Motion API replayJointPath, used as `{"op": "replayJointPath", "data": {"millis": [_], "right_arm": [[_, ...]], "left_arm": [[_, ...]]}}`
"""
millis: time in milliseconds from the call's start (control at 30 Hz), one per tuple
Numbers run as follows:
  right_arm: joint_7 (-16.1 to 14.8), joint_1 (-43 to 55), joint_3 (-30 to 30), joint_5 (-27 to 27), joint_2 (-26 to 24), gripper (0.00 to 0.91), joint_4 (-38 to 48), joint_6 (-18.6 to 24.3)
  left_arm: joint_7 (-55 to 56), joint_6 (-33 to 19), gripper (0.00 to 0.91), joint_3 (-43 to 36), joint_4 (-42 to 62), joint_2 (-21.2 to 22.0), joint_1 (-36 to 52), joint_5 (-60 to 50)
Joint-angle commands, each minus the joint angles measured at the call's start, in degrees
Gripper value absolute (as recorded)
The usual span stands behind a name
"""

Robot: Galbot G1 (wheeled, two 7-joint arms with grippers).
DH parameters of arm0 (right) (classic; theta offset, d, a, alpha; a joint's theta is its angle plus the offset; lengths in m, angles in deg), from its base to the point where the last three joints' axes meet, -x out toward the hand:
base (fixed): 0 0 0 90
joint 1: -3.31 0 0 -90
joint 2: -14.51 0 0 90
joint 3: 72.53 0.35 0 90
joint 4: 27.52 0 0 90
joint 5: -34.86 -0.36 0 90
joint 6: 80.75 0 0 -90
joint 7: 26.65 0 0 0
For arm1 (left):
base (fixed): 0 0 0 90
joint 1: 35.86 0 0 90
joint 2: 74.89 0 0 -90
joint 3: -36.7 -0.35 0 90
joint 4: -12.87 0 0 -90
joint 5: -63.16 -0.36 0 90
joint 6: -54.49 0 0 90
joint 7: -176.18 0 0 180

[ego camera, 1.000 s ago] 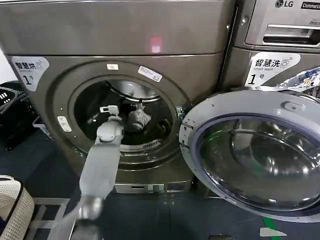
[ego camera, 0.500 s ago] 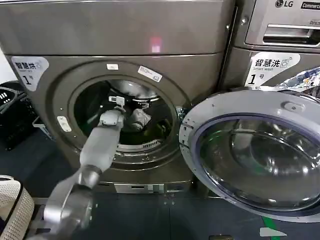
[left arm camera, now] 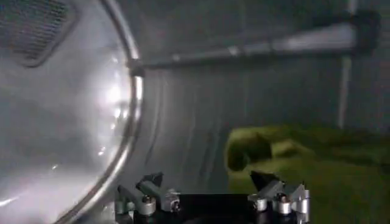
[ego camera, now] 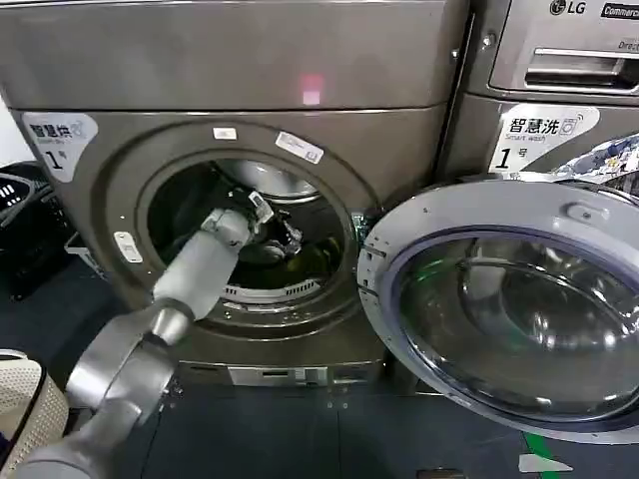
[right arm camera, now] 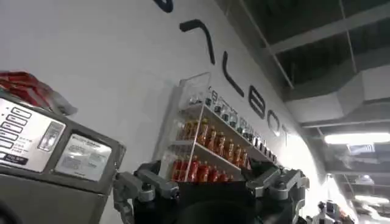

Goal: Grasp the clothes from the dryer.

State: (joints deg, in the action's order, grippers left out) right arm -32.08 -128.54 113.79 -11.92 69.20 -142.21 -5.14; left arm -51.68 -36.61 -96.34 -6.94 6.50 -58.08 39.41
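I have the left gripper (ego camera: 285,235) reached through the round porthole of the dryer (ego camera: 120,70), deep in the drum. From the left wrist camera its fingers (left arm camera: 149,193) stand spread apart with nothing between them. The yellow-green clothes (left arm camera: 304,164) lie on the drum wall just ahead of the fingertips, not touched. The right gripper (right arm camera: 210,189) sits parked away from the machine, fingers apart and empty. The dryer door (ego camera: 499,309) hangs open beside my left arm.

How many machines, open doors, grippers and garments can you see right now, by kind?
Machines: 2, the dryer and the LG machine
Open doors: 1, the dryer door
Grippers: 2, left gripper open inside the drum, right gripper open, parked
Garments: 1, yellow-green garment
Total: 6
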Motion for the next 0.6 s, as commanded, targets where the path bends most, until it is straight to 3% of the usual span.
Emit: {"op": "replayJointPath", "data": {"millis": [33,233,533,567,600], "right_arm": [[-0.1,0.1,-0.2,0.3,0.1,0.907,0.1,0.0],[-0.3,0.4,-0.6,0.8,1.0,0.907,0.1,0.3],[-0.5,0.8,-1.1,1.0,1.6,0.907,-0.1,0.6],[-0.5,0.8,-1.2,1.0,1.7,0.907,-0.2,0.6],[-0.5,0.8,-1.3,1.0,1.7,0.907,-0.2,0.6]], "left_arm": [[-4.7,-3.7,0.907,-7.7,2.2,1.0,0.7,-3.8],[-6.7,-2.7,0.907,-11.5,4.5,3.6,1.1,-5.7],[-4.0,-1.1,0.907,-13.3,6.6,3.9,0.9,-6.4],[-3.5,-1.1,0.796,-13.3,6.6,3.9,0.8,-6.2],[-3.2,-1.1,0.557,-13.3,6.6,4.0,0.8,-5.7]]}}
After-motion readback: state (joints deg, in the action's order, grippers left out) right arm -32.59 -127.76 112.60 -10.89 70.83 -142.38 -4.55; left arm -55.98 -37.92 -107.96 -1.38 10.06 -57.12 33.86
